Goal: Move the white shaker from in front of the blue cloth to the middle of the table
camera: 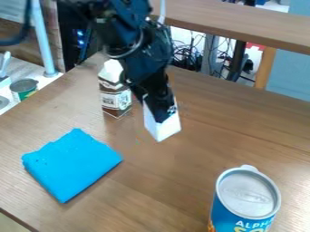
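The black two-finger claw [160, 114] hung near the middle of the view, at the end of a thick black robot arm [134, 47] that came down from the top edge. It was pinching a plain white box-shaped block [165, 132], which slanted with the claw; its pale lower end stuck out below the black tips, and whether that end touched the brown wood-grain table [181, 181] could not be told. Just beside the claw, to its left and a little farther back, a brown and white milk carton [115, 100] with a printed label stood upright, its top partly behind the arm. Nearer the camera and to the left of the claw, a bright blue folded cloth [74, 162] lay flat on the table, apart from both carton and block. Well to the right of the claw and closest to the camera stood a blue cylindrical can [245, 219] with a silver pull-tab lid, cut off by the bottom edge. Beyond the claw, a raised brown wooden board [242, 23] ran across to the right, with a tangle of dark cables [189, 56] beneath it. Far to the left of the claw, a small green can [24, 89] with a grey top stood near a pale blue pole [45, 41].
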{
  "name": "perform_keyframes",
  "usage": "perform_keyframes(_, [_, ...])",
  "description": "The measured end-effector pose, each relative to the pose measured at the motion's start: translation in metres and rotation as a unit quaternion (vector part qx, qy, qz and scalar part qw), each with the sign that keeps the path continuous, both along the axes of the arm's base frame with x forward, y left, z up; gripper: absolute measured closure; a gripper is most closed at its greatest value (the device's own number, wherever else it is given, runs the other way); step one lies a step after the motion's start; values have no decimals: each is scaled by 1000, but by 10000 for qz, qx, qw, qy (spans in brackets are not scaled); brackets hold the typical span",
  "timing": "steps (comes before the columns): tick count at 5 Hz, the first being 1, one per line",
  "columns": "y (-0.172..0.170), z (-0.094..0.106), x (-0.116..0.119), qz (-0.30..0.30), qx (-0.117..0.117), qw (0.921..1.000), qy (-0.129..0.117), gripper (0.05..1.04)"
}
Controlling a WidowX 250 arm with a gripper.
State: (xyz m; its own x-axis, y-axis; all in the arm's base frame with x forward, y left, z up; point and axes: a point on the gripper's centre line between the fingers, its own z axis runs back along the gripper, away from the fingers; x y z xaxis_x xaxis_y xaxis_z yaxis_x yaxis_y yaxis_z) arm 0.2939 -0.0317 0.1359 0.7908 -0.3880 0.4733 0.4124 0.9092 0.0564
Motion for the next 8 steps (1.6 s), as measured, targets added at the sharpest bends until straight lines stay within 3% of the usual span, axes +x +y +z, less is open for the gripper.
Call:
perform_keyframes(2, [1,-37,48,119,58,9997,185,441])
perform_keyframes(4, [-1,-70,70,198,147,9993,267,441])
perform_keyframes(5, [-5,-71,74,155,151,9996,205,387])
perform_keyframes(6, [-6,-71,74,111,118,9997,182,96])
perform_keyframes(7, [-7,-52,67,66,53,10000,-43,76])
perform_keyframes(8, [-9,-19,57,78,-55,9993,-348,81])
